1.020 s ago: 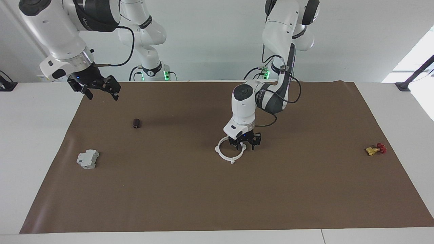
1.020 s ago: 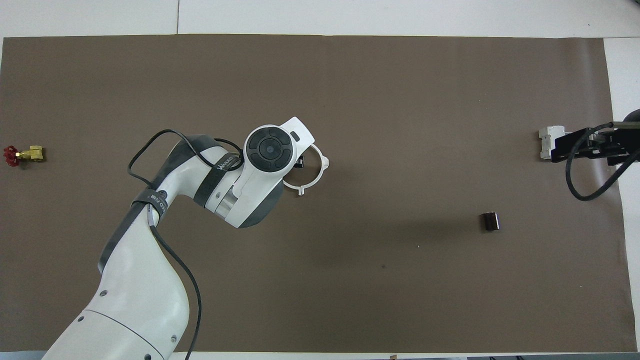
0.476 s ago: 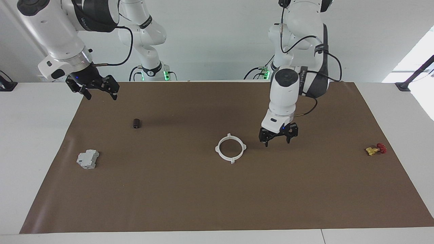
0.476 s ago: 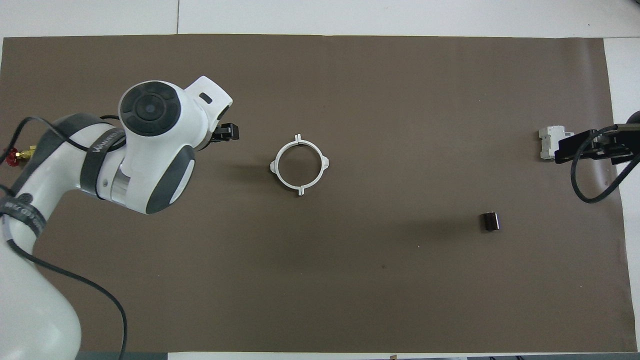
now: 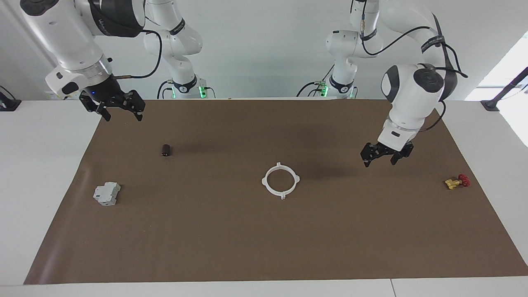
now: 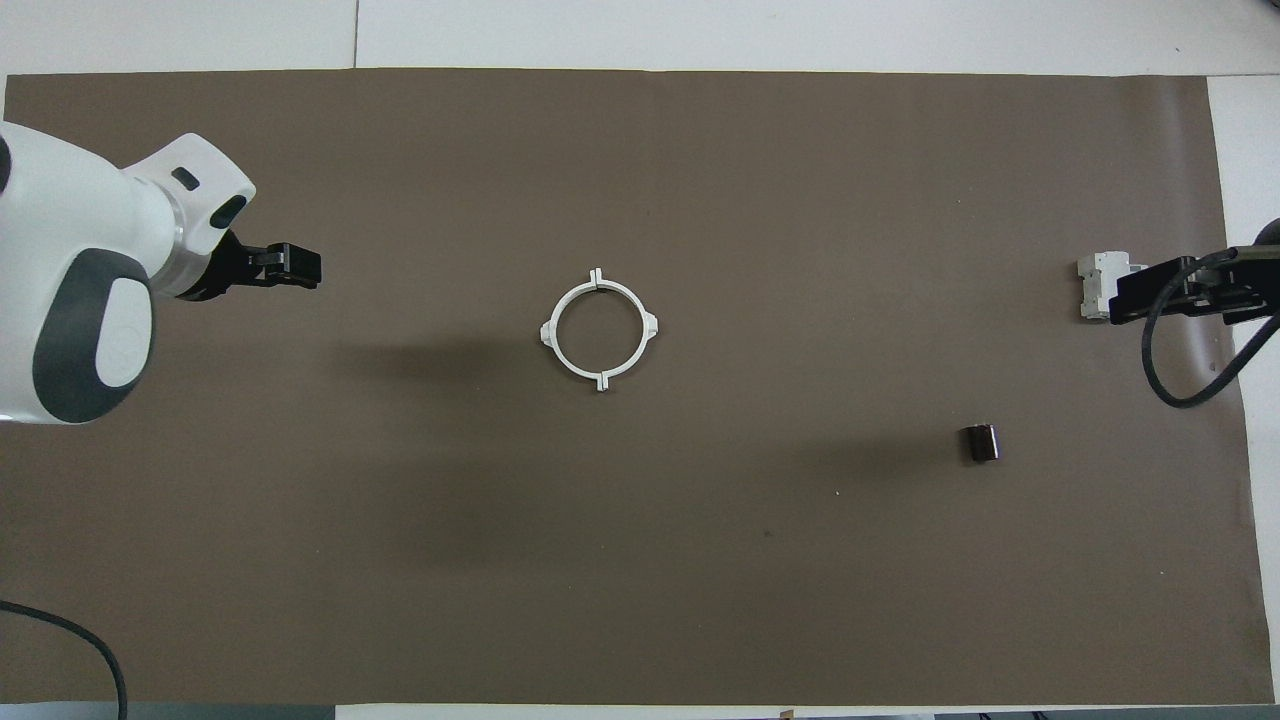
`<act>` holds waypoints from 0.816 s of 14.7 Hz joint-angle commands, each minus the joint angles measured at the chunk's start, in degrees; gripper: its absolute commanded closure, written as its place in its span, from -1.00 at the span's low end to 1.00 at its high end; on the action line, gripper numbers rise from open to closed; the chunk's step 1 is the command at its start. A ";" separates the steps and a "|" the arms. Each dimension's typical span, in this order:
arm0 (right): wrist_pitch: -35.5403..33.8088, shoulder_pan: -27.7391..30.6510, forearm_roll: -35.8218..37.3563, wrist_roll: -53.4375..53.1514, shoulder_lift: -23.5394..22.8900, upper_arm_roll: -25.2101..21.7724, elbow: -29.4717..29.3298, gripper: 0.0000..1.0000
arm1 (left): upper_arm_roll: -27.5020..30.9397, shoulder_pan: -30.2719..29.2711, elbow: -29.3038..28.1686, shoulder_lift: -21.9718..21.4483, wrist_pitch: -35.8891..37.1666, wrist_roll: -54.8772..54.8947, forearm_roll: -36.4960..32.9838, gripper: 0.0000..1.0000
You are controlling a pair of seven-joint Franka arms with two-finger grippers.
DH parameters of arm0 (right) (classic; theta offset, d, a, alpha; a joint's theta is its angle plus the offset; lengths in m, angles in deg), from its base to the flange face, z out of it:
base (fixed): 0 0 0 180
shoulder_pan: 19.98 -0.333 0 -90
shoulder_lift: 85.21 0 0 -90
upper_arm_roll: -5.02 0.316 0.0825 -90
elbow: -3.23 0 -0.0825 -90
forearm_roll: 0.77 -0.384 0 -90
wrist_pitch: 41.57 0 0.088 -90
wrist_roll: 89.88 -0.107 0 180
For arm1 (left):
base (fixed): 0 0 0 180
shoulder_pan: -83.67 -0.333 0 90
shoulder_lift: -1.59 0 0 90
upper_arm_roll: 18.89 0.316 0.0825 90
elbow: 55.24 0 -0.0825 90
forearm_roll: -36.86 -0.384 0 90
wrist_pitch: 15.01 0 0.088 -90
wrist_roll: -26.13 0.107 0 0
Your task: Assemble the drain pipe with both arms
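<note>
The drain pipe is one white ring (image 5: 281, 193) with four tabs. It lies flat on the brown mat near the table's middle and shows whole in the overhead view (image 6: 600, 375). Nothing touches it. My left gripper (image 5: 380, 160) is open and empty, raised over the mat between the ring and the yellow valve; it also shows in the overhead view (image 6: 298, 268). My right gripper (image 5: 121, 113) is open and empty, held in the air over the mat's edge at the right arm's end, and waits there (image 6: 1122, 296).
A grey boxy block (image 5: 106, 194) lies toward the right arm's end (image 6: 1096, 282). A small dark cylinder (image 5: 166, 150) lies nearer to the robots than the block (image 6: 980, 443). A yellow valve with a red knob (image 5: 456, 182) lies toward the left arm's end.
My left gripper has left the ring, risen and swung toward the left arm's end of the table. The ring stays in place. The right gripper has hardly moved.
</note>
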 commanded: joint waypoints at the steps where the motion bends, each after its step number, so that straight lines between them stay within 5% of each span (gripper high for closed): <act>1: 0.82 0.65 0.51 1.64 0.28 0.37 -0.37 -1.00 | -0.27 -3.67 -0.74 -3.03 3.16 4.85 0.95 -1.00; 12: 1.52 0.56 0.60 2.96 0.19 0.37 -0.46 -1.00 | -0.09 -8.86 14.90 -3.56 24.33 5.92 0.24 -1.00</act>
